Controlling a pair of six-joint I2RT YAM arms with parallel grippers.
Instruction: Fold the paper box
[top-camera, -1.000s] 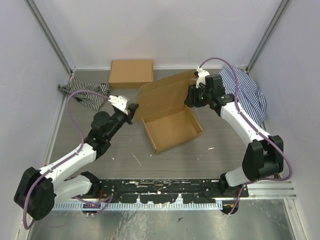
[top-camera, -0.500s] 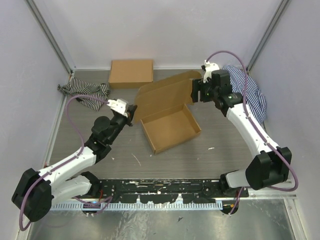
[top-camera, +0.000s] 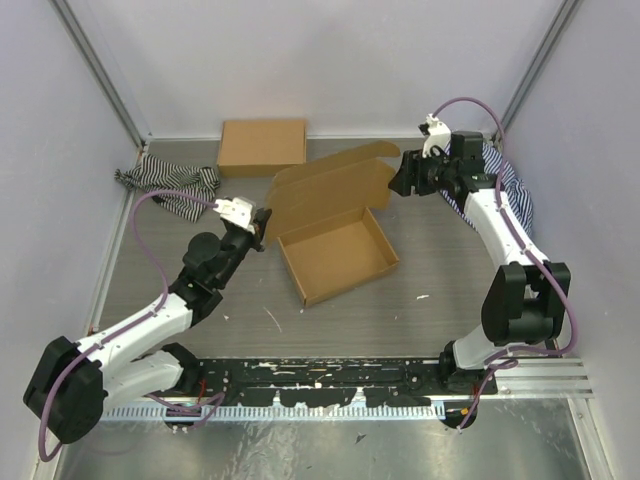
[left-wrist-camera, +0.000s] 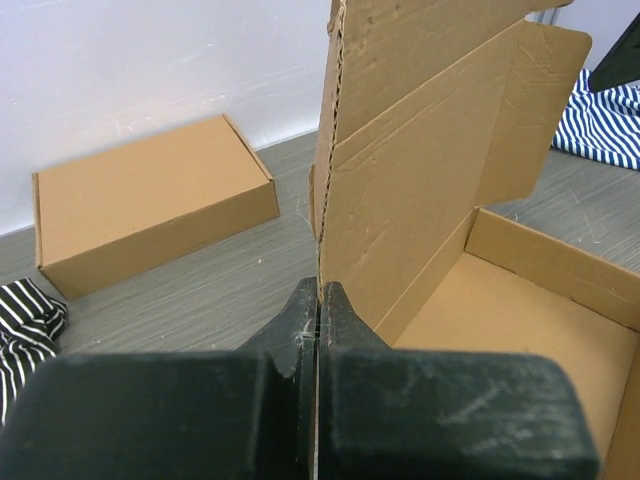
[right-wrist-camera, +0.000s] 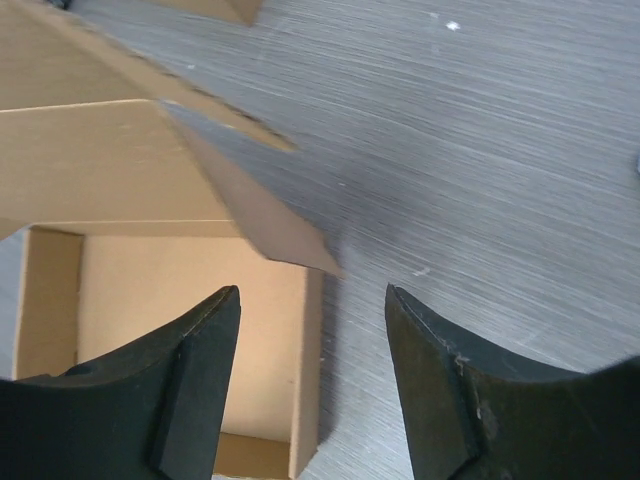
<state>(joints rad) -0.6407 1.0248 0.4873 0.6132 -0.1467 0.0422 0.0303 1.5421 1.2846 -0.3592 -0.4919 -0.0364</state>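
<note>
Lid (top-camera: 330, 190) of paper box (top-camera: 340, 258) is losing right hand (top-camera: 404, 180)'s grip
Left hand (top-camera: 262, 222) is clamping its edge in front of spare box (top-camera: 262, 147); right, open and empty, is backing off, closing unfinished.

Top camera looks down over the table (top-camera: 450, 265) from its near edge; both wrist cameras sit close on the paper box (top-camera: 340, 255), shared by all
</note>
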